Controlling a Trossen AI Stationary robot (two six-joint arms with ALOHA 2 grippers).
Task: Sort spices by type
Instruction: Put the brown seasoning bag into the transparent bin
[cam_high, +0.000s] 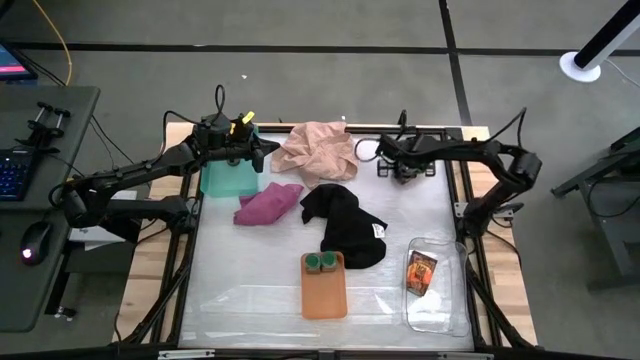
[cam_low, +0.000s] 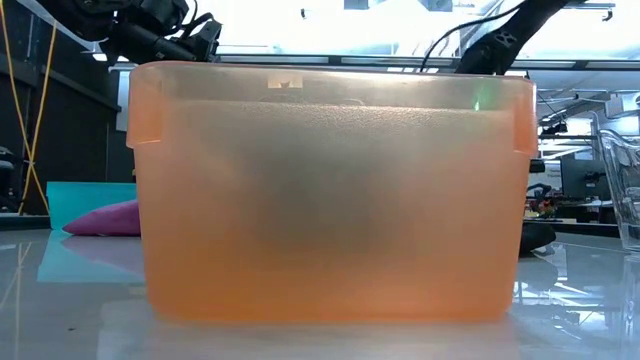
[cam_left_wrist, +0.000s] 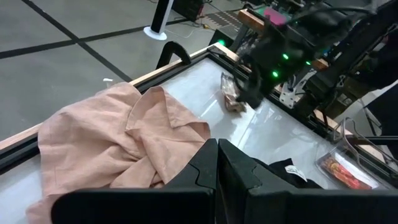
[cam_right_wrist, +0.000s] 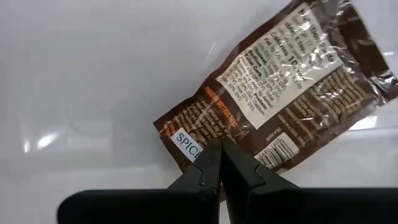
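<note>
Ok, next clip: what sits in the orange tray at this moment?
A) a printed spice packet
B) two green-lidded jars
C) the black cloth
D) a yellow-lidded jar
B. The high view shows two green-lidded jars side by side at the far end of the orange tray; the one sorted printed packet lies in the clear tray instead.

Bright overhead light glares off the glossy desk (cam_high: 260, 290). Up close, the orange tray (cam_low: 330, 190) glows hazy and soft against bright windows behind.

Glossy crinkled plastic packet (cam_right_wrist: 283, 87)
</note>
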